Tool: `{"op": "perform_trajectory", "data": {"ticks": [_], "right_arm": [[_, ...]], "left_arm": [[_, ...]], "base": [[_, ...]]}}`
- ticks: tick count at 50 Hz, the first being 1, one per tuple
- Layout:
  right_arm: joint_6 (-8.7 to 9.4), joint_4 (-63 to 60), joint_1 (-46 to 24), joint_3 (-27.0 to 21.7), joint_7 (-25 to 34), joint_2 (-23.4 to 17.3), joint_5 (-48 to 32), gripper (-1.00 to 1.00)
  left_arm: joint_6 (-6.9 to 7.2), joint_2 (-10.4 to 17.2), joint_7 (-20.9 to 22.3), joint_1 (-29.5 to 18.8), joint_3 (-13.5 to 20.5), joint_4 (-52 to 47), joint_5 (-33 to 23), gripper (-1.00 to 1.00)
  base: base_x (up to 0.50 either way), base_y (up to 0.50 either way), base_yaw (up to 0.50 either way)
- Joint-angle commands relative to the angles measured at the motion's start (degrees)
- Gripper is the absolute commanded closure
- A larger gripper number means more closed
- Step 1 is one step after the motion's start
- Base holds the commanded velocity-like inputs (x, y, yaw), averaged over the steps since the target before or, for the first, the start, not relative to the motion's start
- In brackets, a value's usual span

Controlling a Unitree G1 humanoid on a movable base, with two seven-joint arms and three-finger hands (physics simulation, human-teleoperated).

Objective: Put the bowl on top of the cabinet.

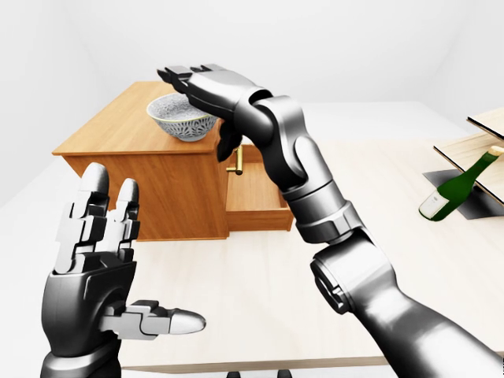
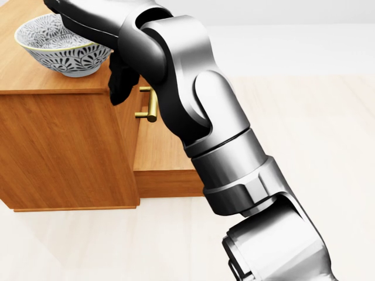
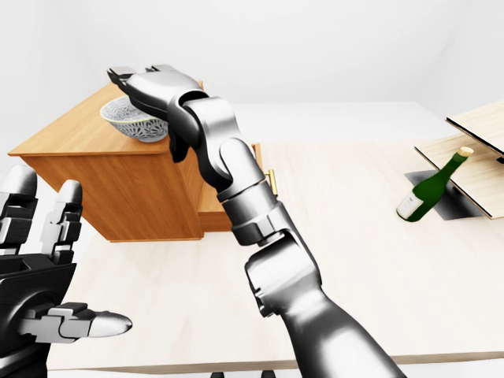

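1 bowl [image 2: 61, 51] | atop cabinet [image 2: 64, 146] | right robot hand [image 1: 205, 85] spread above

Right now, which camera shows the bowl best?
The head view: the bowl sits large at top left, its pattern clear, on the cabinet. Both eye views show it small, with the right hand over its rim.

Glossy grey metal right arm [image 2: 205, 129] reaches up-left fr. lower right of head view, elbow bent. At its end, dark three-finger right hand [image 1: 213, 85] is palm down, fingers laid flat, uncurled. The dark three-finger left hand [image 1: 93, 260] is low at left, fingers upright & spread, thumb [image 1: 157, 321] out to right.
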State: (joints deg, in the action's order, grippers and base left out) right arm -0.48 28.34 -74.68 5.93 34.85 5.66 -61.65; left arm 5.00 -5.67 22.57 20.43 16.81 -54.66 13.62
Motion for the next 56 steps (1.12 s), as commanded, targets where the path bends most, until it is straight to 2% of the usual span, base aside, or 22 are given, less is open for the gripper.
{"op": "perform_trajectory", "data": {"ticks": [1, 3, 10, 15, 20, 35, 49, 56], "right_arm": [[1.19, 0.1, 2.2, 0.3, 2.6, -0.4, -0.1, -1.00], [1.54, 0.2, 1.3, 0.1, 2.9, -0.6, 0.3, -1.00], [5.48, -4.0, -5.4, -1.6, 5.1, -2.5, 2.9, -1.00], [5.48, -7.6, -9.2, -3.0, 5.1, -4.8, 5.2, -1.00], [5.48, -13.8, -9.7, -3.0, 5.1, -6.5, 5.6, -1.00], [5.48, -33.2, -8.4, -5.7, 5.1, -13.9, 4.7, -1.00], [5.48, -50.6, -2.6, -8.1, 5.1, -19.9, 0.1, -1.00], [5.48, -50.9, -4.4, -11.2, 5.1, -26.4, 0.4, -1.00]], "left_arm": [[0.00, -0.1, 0.2, 0.3, -0.3, 0.0, -0.2, -1.00], [0.00, -0.1, 0.1, 0.4, -0.4, -0.2, -0.2, -1.00], [0.00, 0.0, 0.1, 0.2, -0.2, -0.1, 0.0, -1.00], [0.00, -0.2, 0.2, 0.7, -0.4, -0.4, -0.1, -1.00], [0.00, -0.2, 0.3, 0.6, -0.1, -0.7, 0.0, -1.00], [0.00, -0.5, 0.3, 1.7, -2.0, -0.6, -1.5, -1.00], [0.00, -0.3, 0.0, 2.6, -3.0, -1.1, -1.8, -1.00], [0.00, -0.4, 0.0, 3.1, -3.5, -1.1, -2.1, -1.00]], "base": [[0.00, 0.00, 0.00], [0.00, 0.00, 0.00], [0.00, 0.00, 0.00], [0.00, 0.00, 0.00], [0.00, 0.00, 0.00], [0.00, 0.00, 0.00], [0.00, 0.00, 0.00], [0.00, 0.00, 0.00]]}}
